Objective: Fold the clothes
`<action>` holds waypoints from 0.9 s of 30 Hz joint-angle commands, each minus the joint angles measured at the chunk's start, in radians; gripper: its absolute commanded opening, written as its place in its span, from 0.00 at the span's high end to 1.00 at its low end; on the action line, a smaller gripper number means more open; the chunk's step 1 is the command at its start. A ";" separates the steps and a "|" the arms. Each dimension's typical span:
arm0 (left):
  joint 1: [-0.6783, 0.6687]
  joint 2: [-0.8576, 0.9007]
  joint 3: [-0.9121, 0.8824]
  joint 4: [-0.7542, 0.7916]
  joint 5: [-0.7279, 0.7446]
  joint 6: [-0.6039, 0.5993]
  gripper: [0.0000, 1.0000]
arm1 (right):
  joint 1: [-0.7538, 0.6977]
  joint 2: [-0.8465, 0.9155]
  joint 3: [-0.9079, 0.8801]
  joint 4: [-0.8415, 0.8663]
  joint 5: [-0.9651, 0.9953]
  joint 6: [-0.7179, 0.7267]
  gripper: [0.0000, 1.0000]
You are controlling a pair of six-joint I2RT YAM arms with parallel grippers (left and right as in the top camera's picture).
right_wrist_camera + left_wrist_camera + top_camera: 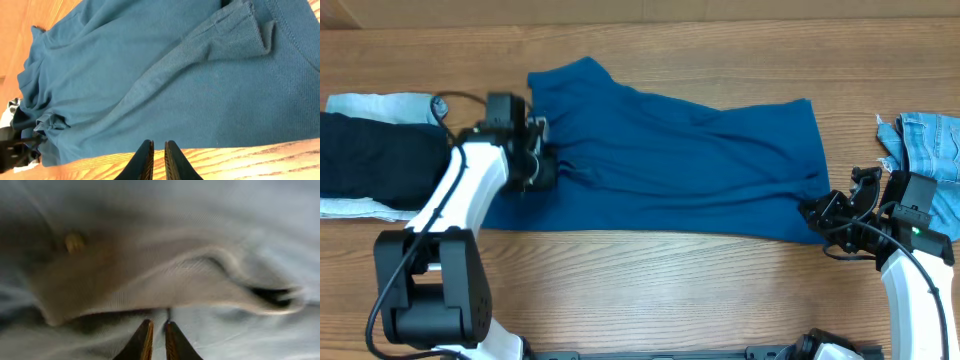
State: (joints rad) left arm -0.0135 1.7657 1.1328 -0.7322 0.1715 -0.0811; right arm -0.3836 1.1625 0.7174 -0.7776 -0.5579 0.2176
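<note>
Clothes, meaning one royal-blue polo shirt (670,160), lie spread sideways on the wood-grain surface (670,290), stretched between the two sets of jaws. My reading is that folding has hardly begun. The shirt is open and rumpled, with long diagonal ridges and a sleeve poking out past the left jaws (548,168). No tidy fold shows, so smoothing and every fold remain. Its knit is soft and fine-ribbed, with a stitched hem. A near-black garment (370,160) lies behind the left jaws, away from the shirt. A frayed light-blue denim piece (930,140) lies beyond the right jaws (823,212). The left jaws are pressed nearly together amid bunched cloth; whether they pinch it I cannot tell. The right jaws, likewise nearly together, sit at the shirt's hem corner, and whether they catch any cloth is unclear.
</note>
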 commanded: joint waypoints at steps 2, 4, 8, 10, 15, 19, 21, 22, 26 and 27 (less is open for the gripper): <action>-0.007 0.002 -0.101 0.164 0.009 -0.032 0.95 | 0.005 -0.002 0.021 0.005 0.026 -0.013 0.87; -0.007 0.013 -0.105 0.260 0.001 -0.031 0.96 | 0.005 -0.002 0.021 0.001 0.025 -0.013 0.87; -0.006 0.037 -0.105 0.431 0.002 -0.063 0.96 | 0.005 -0.002 0.021 -0.006 0.026 -0.013 0.87; -0.006 0.041 -0.104 0.517 -0.007 -0.081 0.96 | 0.005 -0.002 0.021 -0.007 0.026 -0.013 0.87; -0.005 0.041 -0.069 0.534 -0.054 -0.069 0.96 | 0.005 -0.002 0.021 -0.007 0.026 -0.013 0.88; 0.021 0.040 0.114 0.328 -0.071 -0.019 0.89 | 0.005 -0.002 0.021 -0.029 0.026 -0.013 0.88; 0.028 0.039 0.224 0.204 -0.069 0.021 0.80 | 0.005 -0.002 0.021 -0.045 0.026 -0.013 0.88; 0.028 0.039 0.274 0.145 -0.062 0.036 0.80 | 0.005 -0.002 0.021 -0.048 0.026 -0.013 0.88; -0.039 0.043 0.344 -0.099 0.016 0.140 0.87 | 0.005 -0.002 0.021 -0.047 0.026 -0.013 0.87; -0.065 0.045 0.315 -0.106 0.016 0.157 0.88 | 0.005 -0.002 0.021 -0.047 0.026 -0.013 0.87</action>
State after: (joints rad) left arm -0.0078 1.8000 1.4815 -0.7841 0.1463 -0.0242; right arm -0.3836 1.1625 0.7177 -0.8303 -0.5350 0.2119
